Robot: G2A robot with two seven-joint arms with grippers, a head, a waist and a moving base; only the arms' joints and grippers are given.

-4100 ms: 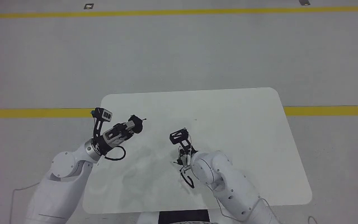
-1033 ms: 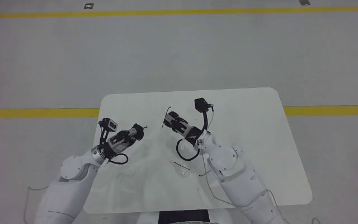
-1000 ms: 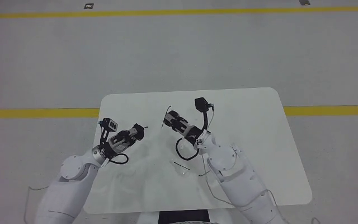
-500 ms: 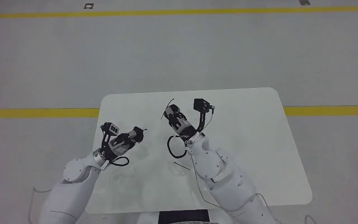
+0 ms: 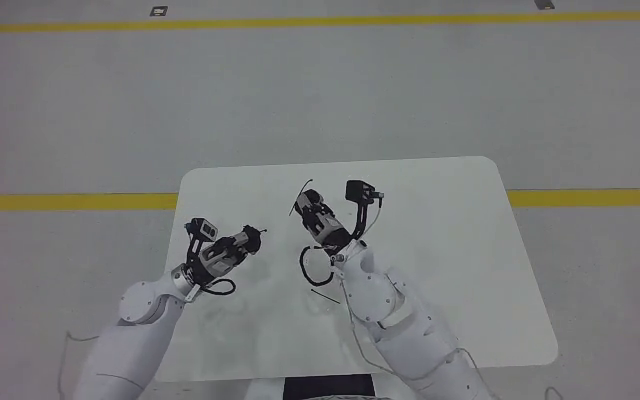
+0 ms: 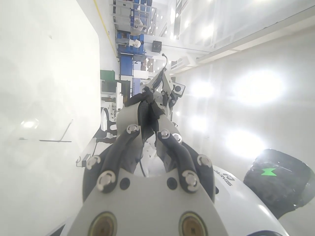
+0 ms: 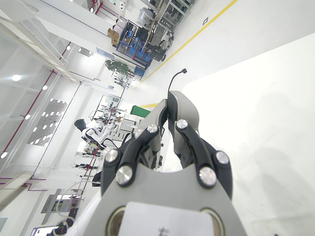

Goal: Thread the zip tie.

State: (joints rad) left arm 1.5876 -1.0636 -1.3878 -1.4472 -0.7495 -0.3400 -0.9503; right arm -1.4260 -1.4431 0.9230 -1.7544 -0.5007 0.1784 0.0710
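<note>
Right gripper (image 7: 169, 100) clamped on the zip tie (image 7: 175, 78) over the middle of the table (image 5: 450, 220), left gripper (image 5: 251, 237) near on its left, pinched together

A white table with rounded corners

We see the white table (image 5: 450, 250) with its pale, smooth top. One thin black strip (image 5: 322, 294) lies flat on it near the front middle. From the left wrist view we pick out the same strip (image 6: 55, 140) as a dark line on the glossy tabletop (image 6: 49, 79).
</note>
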